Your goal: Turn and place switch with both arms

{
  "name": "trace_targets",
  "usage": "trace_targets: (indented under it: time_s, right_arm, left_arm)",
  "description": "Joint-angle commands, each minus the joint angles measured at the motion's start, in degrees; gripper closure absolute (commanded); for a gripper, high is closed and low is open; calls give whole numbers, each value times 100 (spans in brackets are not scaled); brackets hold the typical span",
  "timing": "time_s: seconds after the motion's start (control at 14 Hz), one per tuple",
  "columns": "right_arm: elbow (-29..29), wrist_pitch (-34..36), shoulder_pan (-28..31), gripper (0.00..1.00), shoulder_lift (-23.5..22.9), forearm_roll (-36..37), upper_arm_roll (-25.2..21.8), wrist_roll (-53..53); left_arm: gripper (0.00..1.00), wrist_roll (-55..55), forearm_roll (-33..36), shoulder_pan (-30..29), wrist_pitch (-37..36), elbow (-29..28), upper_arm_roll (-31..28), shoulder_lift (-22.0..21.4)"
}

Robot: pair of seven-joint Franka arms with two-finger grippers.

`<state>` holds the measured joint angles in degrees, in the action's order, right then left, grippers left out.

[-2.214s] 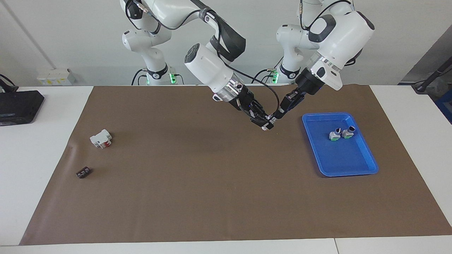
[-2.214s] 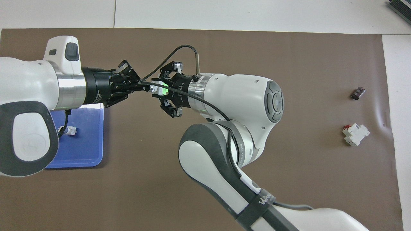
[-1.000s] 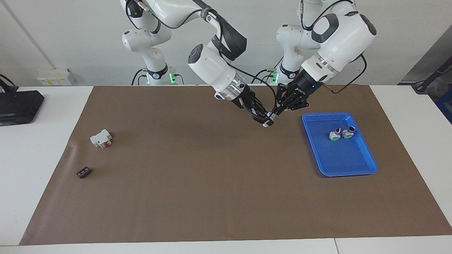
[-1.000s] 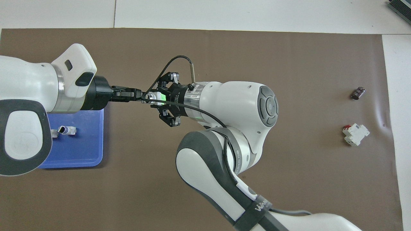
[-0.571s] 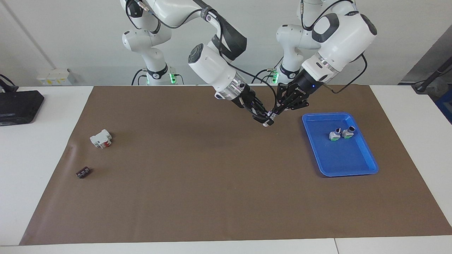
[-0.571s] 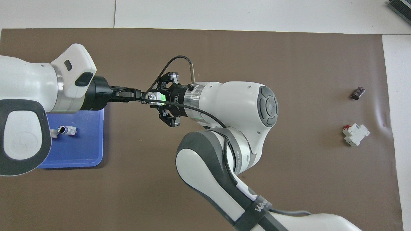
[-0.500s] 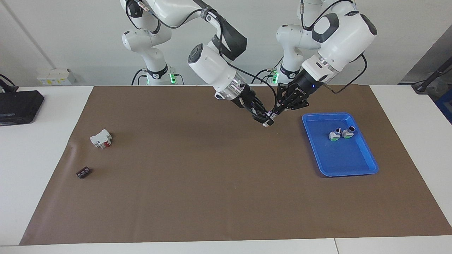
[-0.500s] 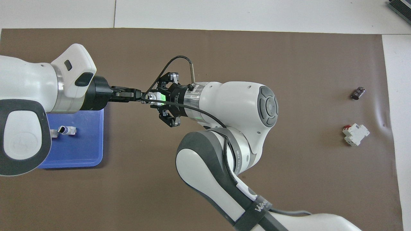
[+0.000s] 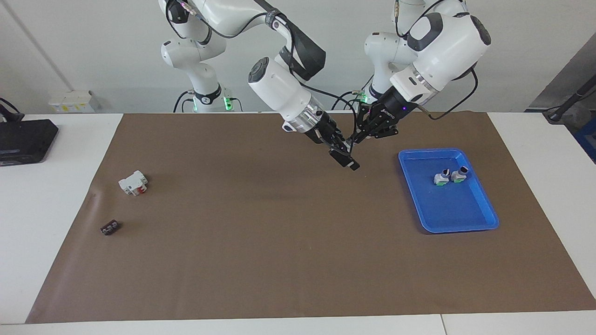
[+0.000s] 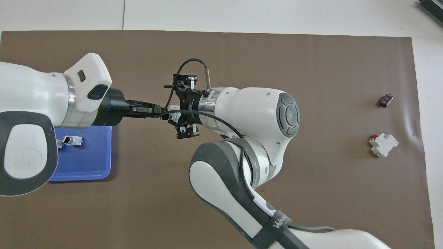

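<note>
I see the black two-finger left gripper (image 9: 355,138) with its fingers pressed together on one end of the small white-grey plastic switch (image 10: 174,109), up in the air over the brown paper mat (image 9: 242,242), beside the flat blue plastic tray (image 9: 447,228). The black right gripper (image 10: 179,107) has its fingers wide apart, one on each side of the switch. My worry is the parting: if the right arm pulls away crooked, a finger or its black cable (image 10: 183,65) may catch the switch and twist it out of this thin hold. Later the two similar switches (image 9: 449,177) lying in the tray could be bumped - I would lower it on bare tray floor
</note>
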<state>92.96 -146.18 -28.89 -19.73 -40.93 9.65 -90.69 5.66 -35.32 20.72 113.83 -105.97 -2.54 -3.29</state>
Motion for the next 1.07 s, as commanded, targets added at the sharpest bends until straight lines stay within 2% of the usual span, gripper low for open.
trace_targets:
  time_s: [0.0, 0.29, 0.57, 0.86, 1.0]
  right_arm:
    - [-155, -139, 102, 3, -127, 146, 2, 86]
    - [29, -104, 172, 2, 39, 155, -25, 262]
    - [362, 273, 374, 2, 416, 654, -34, 393]
    - [1126, 827, 1049, 1, 1321, 954, -34, 1927]
    - [1242, 1265, 1463, 1, 1498, 1452, -34, 2894]
  left_arm:
    - [100, 23, -63, 29, -256, -205, -45, -198]
    - [100, 40, 68, -427, -247, -213, -45, -189]
    - [100, 23, 761, -832, -247, -222, -45, -163]
    - [100, 40, 1350, -1210, -273, -240, -45, -163]
    - [100, 40, 1728, -1386, -273, -257, -45, -163]
